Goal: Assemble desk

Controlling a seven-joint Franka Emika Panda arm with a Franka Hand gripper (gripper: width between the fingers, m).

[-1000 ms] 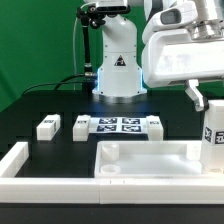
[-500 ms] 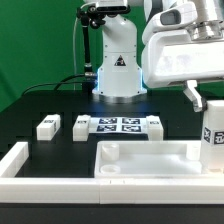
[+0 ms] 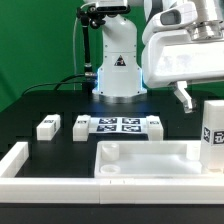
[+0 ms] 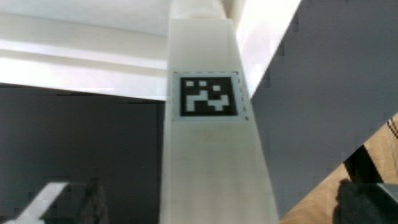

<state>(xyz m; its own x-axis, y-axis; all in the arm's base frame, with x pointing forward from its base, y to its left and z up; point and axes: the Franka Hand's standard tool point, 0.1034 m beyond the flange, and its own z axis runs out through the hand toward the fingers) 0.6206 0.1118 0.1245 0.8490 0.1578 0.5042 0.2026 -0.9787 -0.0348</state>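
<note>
Staying in place, the gripper (image 4: 210,198) has opened. Below its fingers (image 3: 183,96) lies the wide white plastic tray-like desk top (image 3: 140,146). Between them stands the white rectangular tagged block leg (image 3: 212,132), long axis upright, untouched. The fingers are spread and hold nothing.

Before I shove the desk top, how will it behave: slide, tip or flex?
The desk top lies wide and flat on the table, so it will likely slide rather than tip. It looks like moulded white plastic with a raised rim, so it is probably stiff and fairly light. Its smooth surface may be slippery to grip; the rim looks the better hold.
</note>
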